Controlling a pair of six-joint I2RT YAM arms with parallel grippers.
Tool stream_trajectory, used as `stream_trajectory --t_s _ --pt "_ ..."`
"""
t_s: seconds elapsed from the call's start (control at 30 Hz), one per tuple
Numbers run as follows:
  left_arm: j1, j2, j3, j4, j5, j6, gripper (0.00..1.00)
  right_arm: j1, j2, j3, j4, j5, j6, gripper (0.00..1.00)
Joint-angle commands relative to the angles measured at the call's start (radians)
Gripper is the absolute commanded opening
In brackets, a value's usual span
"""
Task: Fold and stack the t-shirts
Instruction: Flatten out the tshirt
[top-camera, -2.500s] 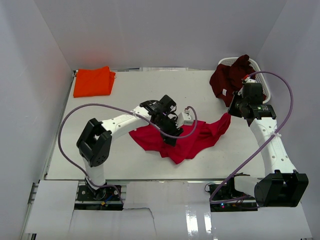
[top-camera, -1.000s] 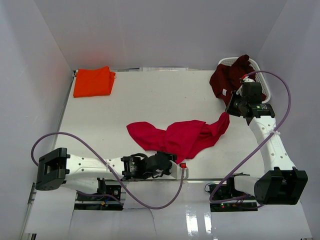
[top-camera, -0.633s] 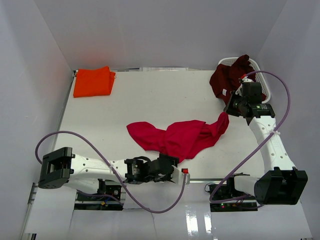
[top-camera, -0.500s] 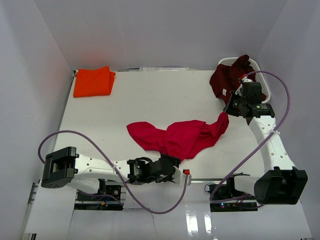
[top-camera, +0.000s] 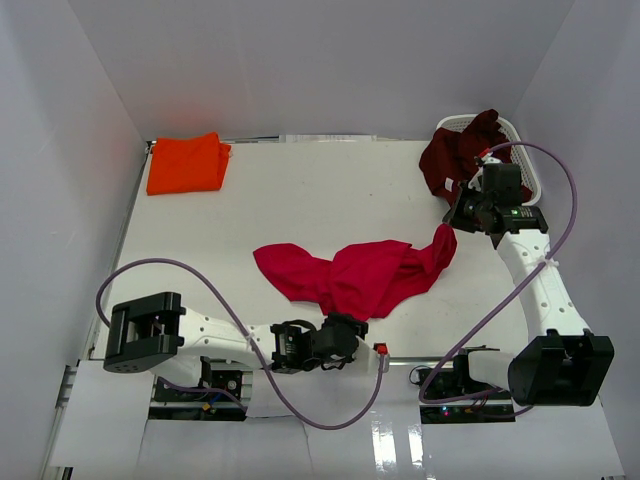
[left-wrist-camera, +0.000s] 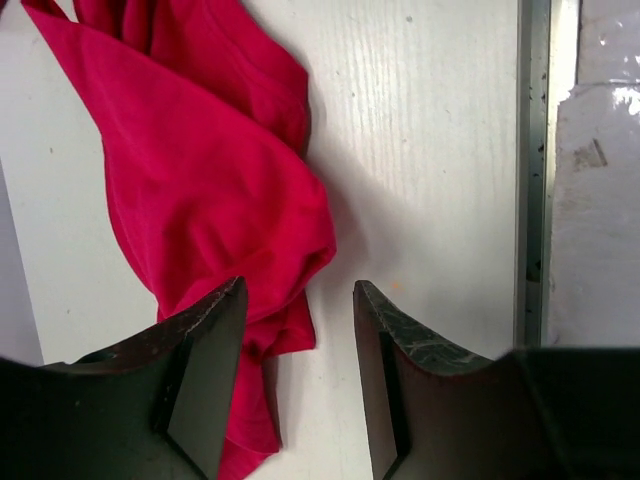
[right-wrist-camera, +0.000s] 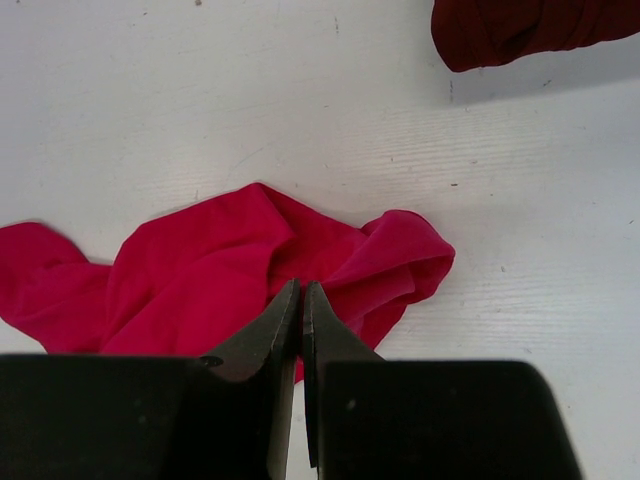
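Robot lab cell: white walls (top-camera: 320, 70), L arm (top-camera: 215, 328) & R arm (top-camera: 535, 280) at table (top-camera: 320, 190).

White basket (top-camera: 453, 122), far-right table (top-camera: 320, 190) corner

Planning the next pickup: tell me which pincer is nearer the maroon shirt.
Right. The right pincer sits close beside the maroon shirt; the left pincer is far off, by the red shirt's near end.

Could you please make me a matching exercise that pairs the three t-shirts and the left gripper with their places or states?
1. red t-shirt
2. orange t-shirt
3. maroon t-shirt
4. left gripper

A. draped over the basket
B. folded, far left
C. open
D. crumpled in the middle

Pairs: 1-D, 2-B, 3-A, 4-C
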Motion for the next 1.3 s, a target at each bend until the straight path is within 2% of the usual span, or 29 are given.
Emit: stream_trajectory --t_s 0.0,0.4,0.47,0.5,0.63,0.77,1.07,1.2,1.27 --pt "-0.006 0.012 0.006 0.080 -0.028 0.022 0.57 -0.006 0.005 -0.011 0.051 -0.023 0.001 0.08" --pt "-0.006 0.072 -0.003 0.121 -0.013 0.008 0.58 -0.009 0.010 -0.026 0.058 -0.030 -0.005 0.08" --pt "-0.006 0.079 0.000 0.123 -0.010 0.008 0.56 -0.009 0.007 -0.031 0.061 -0.032 -0.005 0.08" --pt "-0.006 0.090 0.003 0.125 -0.001 0.008 0.51 -0.009 0.006 -0.031 0.061 -0.034 -0.005 0.08" --pt "-0.006 0.134 0.018 0.126 0.013 -0.007 0.45 -0.012 0.009 -0.034 0.063 -0.035 -0.008 0.08" --pt "-0.006 0.154 0.032 0.126 0.019 -0.007 0.34 -0.018 0.005 -0.044 0.069 -0.040 -0.011 0.08" --pt "0.000 0.153 0.040 0.128 -0.019 -0.013 0.21 -0.021 0.001 -0.057 0.075 -0.050 -0.014 0.08" --pt "0.003 0.168 0.060 0.128 -0.065 -0.023 0.01 -0.021 -0.004 -0.057 0.074 -0.052 -0.014 0.08" --pt "0.003 0.171 0.064 0.129 -0.070 -0.029 0.00 -0.021 -0.004 -0.057 0.072 -0.053 -0.014 0.08"
